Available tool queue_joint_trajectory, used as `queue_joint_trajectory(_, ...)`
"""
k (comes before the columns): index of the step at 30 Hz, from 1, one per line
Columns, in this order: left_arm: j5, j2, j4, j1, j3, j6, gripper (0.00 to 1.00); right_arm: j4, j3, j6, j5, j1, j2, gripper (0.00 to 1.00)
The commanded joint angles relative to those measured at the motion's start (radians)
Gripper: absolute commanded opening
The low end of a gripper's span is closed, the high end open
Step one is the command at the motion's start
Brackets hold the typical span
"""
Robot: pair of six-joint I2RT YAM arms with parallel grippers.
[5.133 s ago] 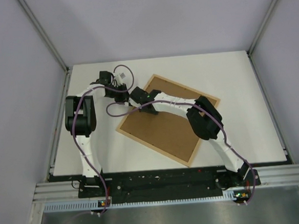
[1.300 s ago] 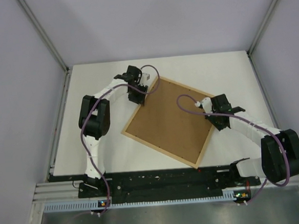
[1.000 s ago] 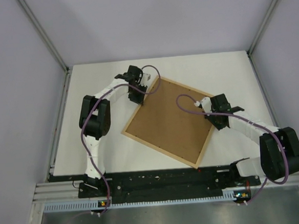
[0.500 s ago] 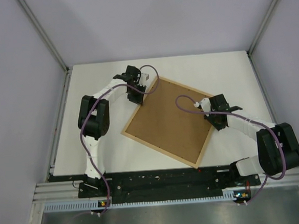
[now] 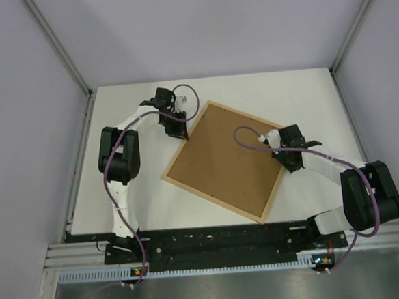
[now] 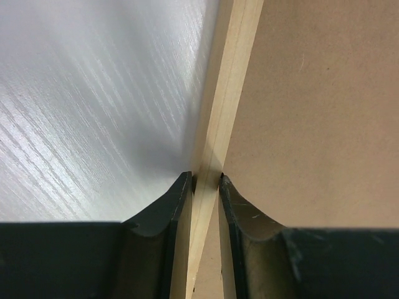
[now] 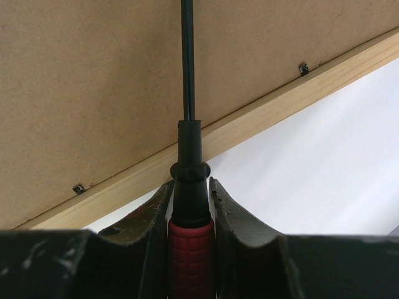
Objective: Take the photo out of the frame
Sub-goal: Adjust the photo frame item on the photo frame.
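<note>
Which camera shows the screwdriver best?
The right wrist view: the screwdriver sits close, red handle clamped in the right pincer, black shaft crossing the frame. From the top it is too small to see; the left wrist view misses it.

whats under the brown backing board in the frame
Nothing beneath shows. The backing board fills the frame, back up; any photo under it is covered.

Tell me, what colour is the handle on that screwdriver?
The screwdriver handle is red, ribbed; seen best in the right wrist view.
</note>
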Motion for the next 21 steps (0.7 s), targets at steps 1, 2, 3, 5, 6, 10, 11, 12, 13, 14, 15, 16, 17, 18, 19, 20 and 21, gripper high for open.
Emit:
queue_joint_trajectory(1, 0.077, -0.023, 0.081, 0.022, -0.034, -0.077, 0.0, 0.021, 0.03, 0.006, -0.037, -0.003, 0.026, 0.0)
queue_joint_trajectory(2, 0.089, -0.034, 0.094, 0.026, -0.039, -0.082, 0.0, 0.021, 0.031, 0.008, -0.036, -0.005, 0.027, 0.0)
queue_joint_trajectory(3, 0.102, -0.04, 0.102, 0.031, -0.04, -0.088, 0.01, 0.021, 0.034, 0.008, -0.039, -0.004, 0.029, 0.0)
queue_joint_trajectory(5, 0.117, -0.051, 0.111, 0.039, -0.037, -0.091, 0.1, 0.025, 0.041, 0.008, -0.039, -0.005, 0.035, 0.0)
queue_joint_trajectory(6, 0.114, -0.051, 0.111, 0.039, -0.031, -0.089, 0.17, 0.028, 0.045, 0.009, -0.042, -0.005, 0.04, 0.0)
queue_joint_trajectory(10, 0.087, -0.051, 0.09, 0.037, -0.005, -0.073, 0.47, 0.036, 0.074, 0.013, -0.048, -0.004, 0.07, 0.0)
queue_joint_trajectory(11, 0.079, -0.051, 0.088, 0.036, -0.002, -0.065, 0.51, 0.036, 0.082, 0.016, -0.054, -0.003, 0.081, 0.0)
queue_joint_trajectory(12, 0.067, -0.052, 0.085, 0.032, 0.001, -0.059, 0.54, 0.038, 0.09, 0.016, -0.056, -0.003, 0.089, 0.0)
queue_joint_trajectory(13, 0.057, -0.052, 0.085, 0.029, 0.003, -0.05, 0.55, 0.041, 0.097, 0.019, -0.056, -0.003, 0.099, 0.0)
queue_joint_trajectory(14, 0.045, -0.051, 0.081, 0.023, 0.012, -0.036, 0.56, 0.044, 0.103, 0.019, -0.054, -0.003, 0.109, 0.0)
queue_joint_trajectory(15, 0.031, -0.046, 0.07, 0.019, 0.019, -0.027, 0.57, 0.045, 0.108, 0.017, -0.053, 0.001, 0.116, 0.0)
queue_joint_trajectory(16, 0.016, -0.043, 0.061, 0.011, 0.027, -0.017, 0.57, 0.05, 0.11, 0.017, -0.05, 0.001, 0.121, 0.0)
queue_joint_trajectory(17, 0.001, -0.037, 0.044, 0.005, 0.036, -0.007, 0.57, 0.05, 0.111, 0.017, -0.048, 0.006, 0.124, 0.0)
queue_joint_trajectory(18, -0.016, -0.034, 0.039, -0.001, 0.039, 0.003, 0.57, 0.051, 0.111, 0.017, -0.045, 0.01, 0.124, 0.0)
queue_joint_trajectory(19, -0.028, -0.032, 0.038, -0.004, 0.041, 0.01, 0.56, 0.054, 0.11, 0.017, -0.04, 0.013, 0.124, 0.0)
queue_joint_trajectory(20, -0.044, -0.031, 0.036, -0.007, 0.041, 0.015, 0.54, 0.056, 0.108, 0.016, -0.039, 0.015, 0.123, 0.0)
queue_joint_trajectory(21, -0.056, -0.029, 0.038, -0.01, 0.042, 0.02, 0.53, 0.058, 0.108, 0.017, -0.037, 0.018, 0.121, 0.0)
